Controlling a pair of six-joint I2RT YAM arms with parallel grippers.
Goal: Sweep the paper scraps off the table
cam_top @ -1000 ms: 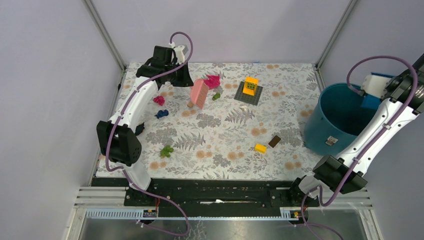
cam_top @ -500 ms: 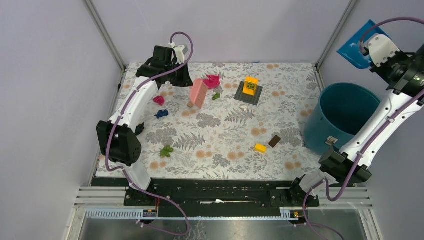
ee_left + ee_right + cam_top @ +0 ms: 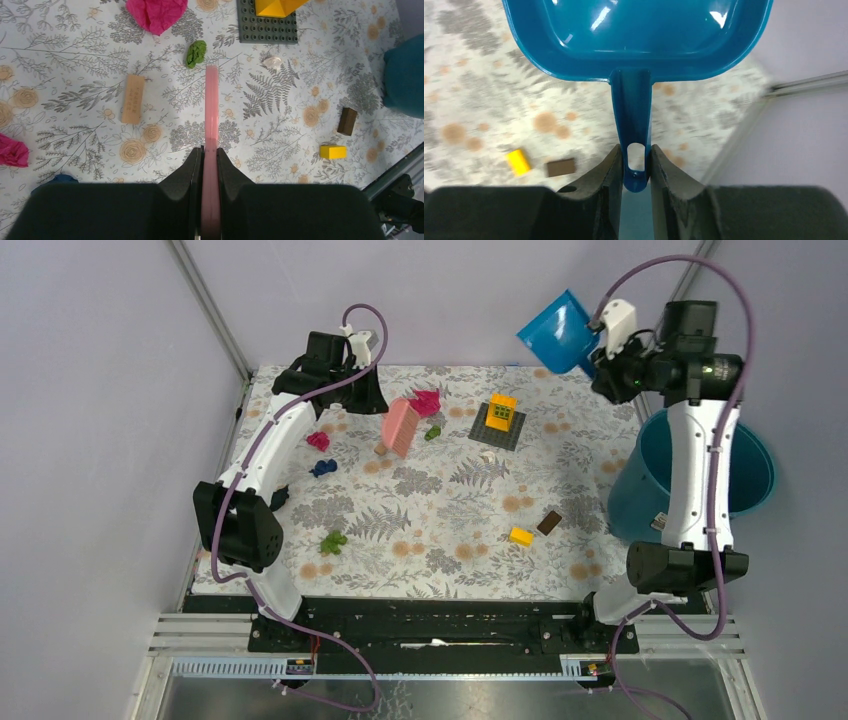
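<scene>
Pink brush [image 3: 212, 110] clamped edge-on in my left gripper [image 3: 210, 165], long edge aimed at the green scrap [image 3: 196, 53] just off its tip, magenta wad [image 3: 156, 12] beyond. Right gripper [image 3: 636, 167] pinches the blue dustpan [image 3: 634, 35] handle, high over the table [image 3: 440, 520]'s far right corner, so left's way nearer.

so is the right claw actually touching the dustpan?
Touching. Right wrist view shows the right claw with its fingers pressed against both sides of the dustpan handle, no gap.
</scene>
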